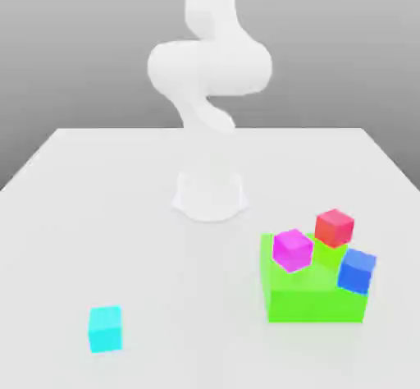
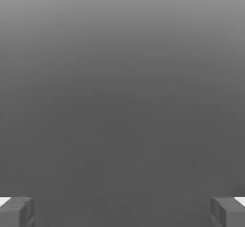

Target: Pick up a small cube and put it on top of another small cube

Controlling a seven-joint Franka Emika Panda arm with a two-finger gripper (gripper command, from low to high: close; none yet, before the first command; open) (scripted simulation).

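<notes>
The small cyan cube (image 1: 105, 328) lies alone on the white table, near the front on the exterior view's left. The small red cube (image 1: 334, 226) rests on the big green block (image 1: 316, 297) at the exterior view's right, toward the block's back. In the hand view my gripper (image 2: 122, 214) is open, its two grey fingertips (image 2: 16, 211) far apart with nothing between them and only plain grey background ahead. The white arm (image 1: 209, 63) rises from its base (image 1: 210, 194) at the table's middle.
A magenta cube (image 1: 292, 249) and a blue cube (image 1: 356, 271) also sit on the green block, close beside the red one. The white table (image 1: 123, 215) stretches wide between the cyan cube and the block.
</notes>
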